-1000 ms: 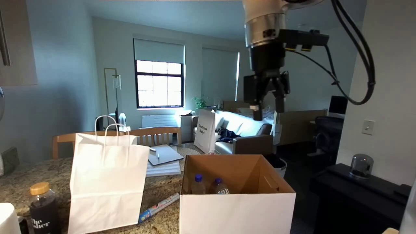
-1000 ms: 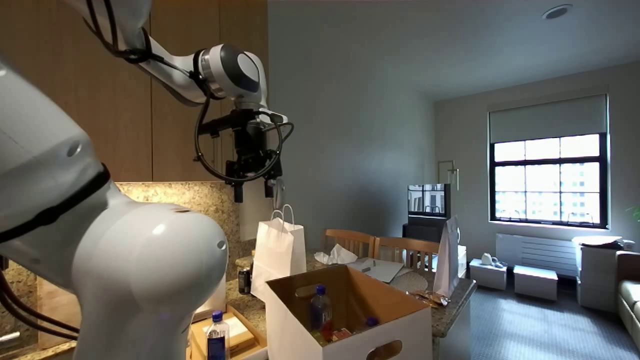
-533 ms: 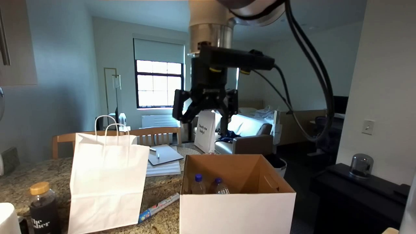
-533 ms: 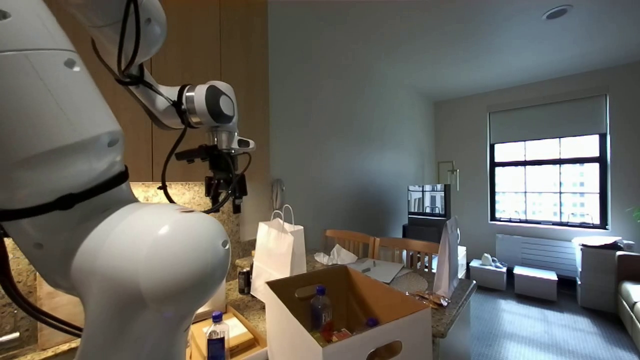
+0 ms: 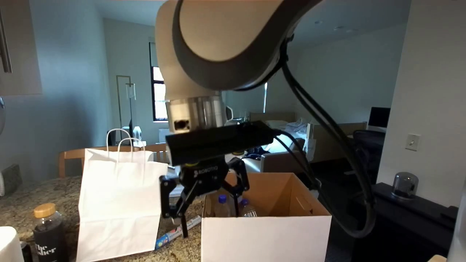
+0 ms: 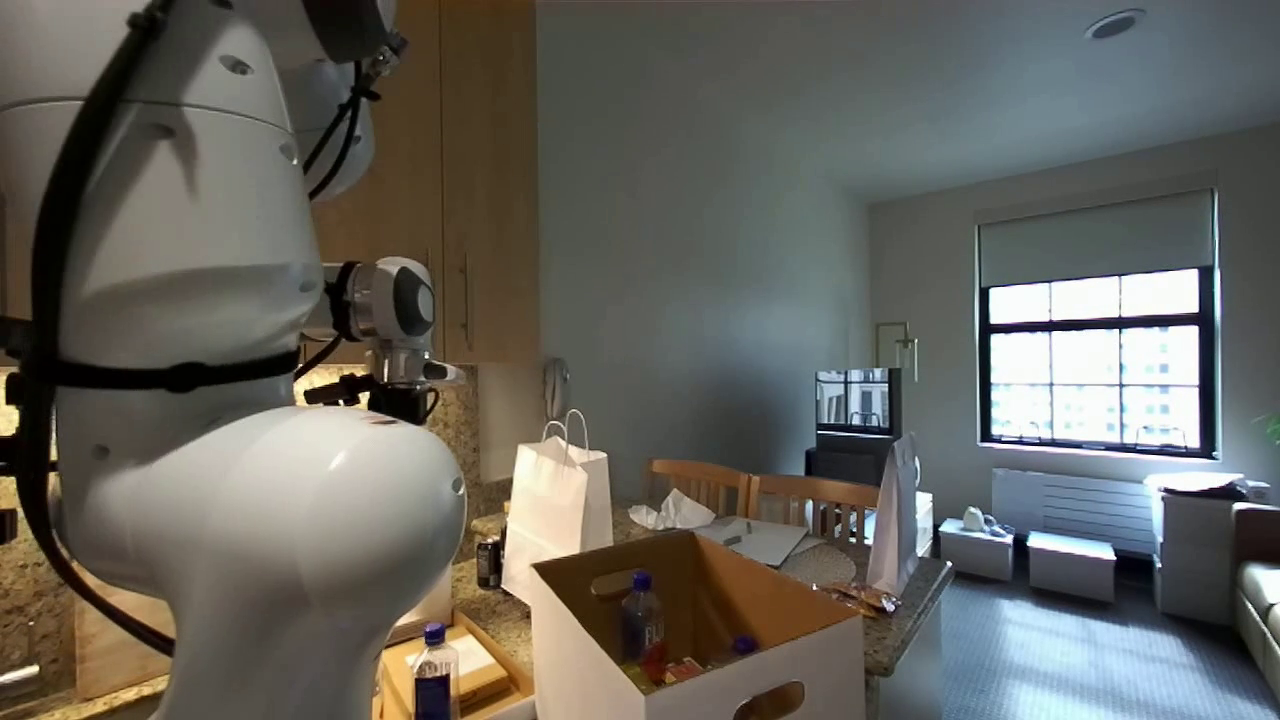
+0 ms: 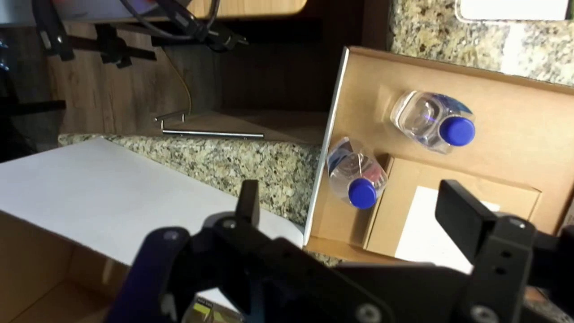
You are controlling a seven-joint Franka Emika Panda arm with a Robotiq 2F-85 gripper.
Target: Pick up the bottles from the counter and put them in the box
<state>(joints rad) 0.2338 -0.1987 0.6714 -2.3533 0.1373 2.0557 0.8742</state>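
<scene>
Fingers [image 7: 462,220], spread and empty, were lowered toward the shallow tray [image 7: 515,116] — two blue-capped water bottles [image 7: 358,174] seen there, two more bottles [image 6: 642,622] in the cardboard box [image 5: 265,238] — another pick presumably intended.

The arm [image 6: 190,220] is bent at its joints, its white links leading to the wrist [image 5: 196,112]. The gripper [image 5: 211,222] hangs below the wrist and points downward. Jaws stand wide apart; the wrist view shows both fingers [image 7: 248,202] well separated. In an exterior view, the arm's rounded white casing [image 6: 310,500] hides those fingers.
</scene>
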